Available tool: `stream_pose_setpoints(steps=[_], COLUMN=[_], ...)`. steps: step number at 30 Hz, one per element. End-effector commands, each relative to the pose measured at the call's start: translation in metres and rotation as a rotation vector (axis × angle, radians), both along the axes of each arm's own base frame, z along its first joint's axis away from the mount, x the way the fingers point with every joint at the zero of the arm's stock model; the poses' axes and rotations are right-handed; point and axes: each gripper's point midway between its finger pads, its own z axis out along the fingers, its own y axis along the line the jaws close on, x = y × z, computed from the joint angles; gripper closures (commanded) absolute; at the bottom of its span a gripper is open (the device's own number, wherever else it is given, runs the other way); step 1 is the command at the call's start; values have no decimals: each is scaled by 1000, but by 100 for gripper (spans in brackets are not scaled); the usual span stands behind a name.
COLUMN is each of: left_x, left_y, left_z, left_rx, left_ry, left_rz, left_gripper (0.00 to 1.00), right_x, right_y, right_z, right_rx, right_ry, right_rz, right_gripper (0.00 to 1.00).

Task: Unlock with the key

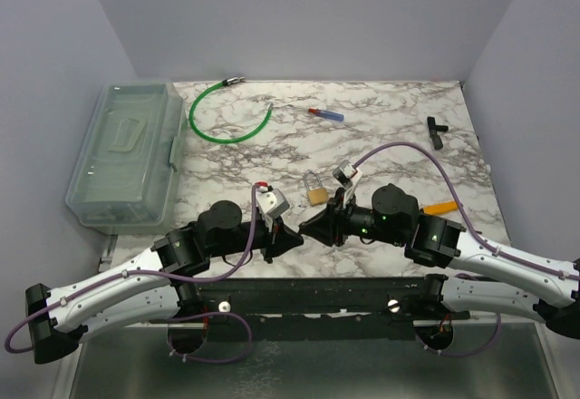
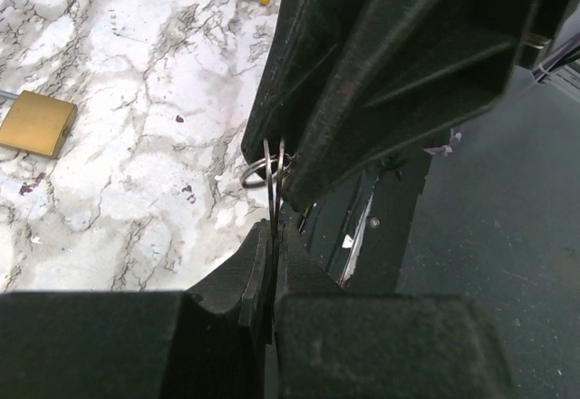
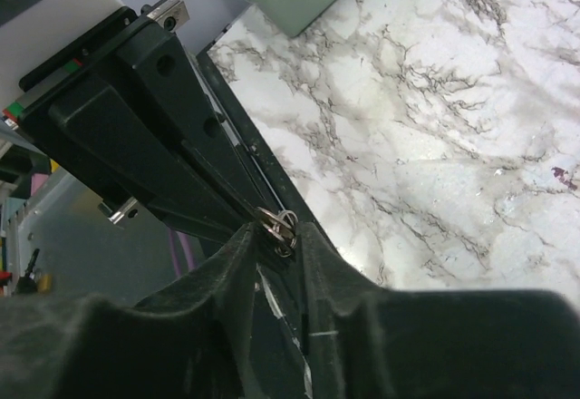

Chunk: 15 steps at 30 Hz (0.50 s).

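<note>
Main risk: a dropped key during transfer. The left gripper (image 2: 273, 267) and right gripper (image 3: 277, 252) meet tip to tip above the table's (image 1: 399, 136) near edge. If one lets go before the other has hold, the key could fall toward the dark gap by the arm bases.

Second risk: a skewed grip would misalign the blade with the padlock (image 1: 316, 192), which lies just beyond the grippers.

Left gripper: fingers pinched on a thin metal strip, judged to be the key (image 2: 273, 222) seen edge-on. Right gripper: fingers flank the ring (image 3: 276, 221); whether they clamp it cannot be told.

Materials:
- Table: smooth, marble-patterned.
- Fingers: matt black, wedge-shaped.
- Padlock: brass block, steel shackle.
- Ring: thin, bright wire.
</note>
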Motion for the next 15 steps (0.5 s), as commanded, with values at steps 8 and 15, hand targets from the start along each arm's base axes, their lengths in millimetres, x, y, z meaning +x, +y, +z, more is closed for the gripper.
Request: stream_pose_setpoints(steps=[8,15], left_x=[-7,-12], left_y=[-3,4], left_z=[17,24], left_rx=[-24,-26], left_ry=[-39,-78], left_rz=[-58,-79], left_gripper=[100,37], right_x=[-10,-9], right_y=[10,4], right_z=[-2,3], right_rx=[-10,8], right_ry=[-28,-55], right_rz=[100,88], right_gripper=[100,100])
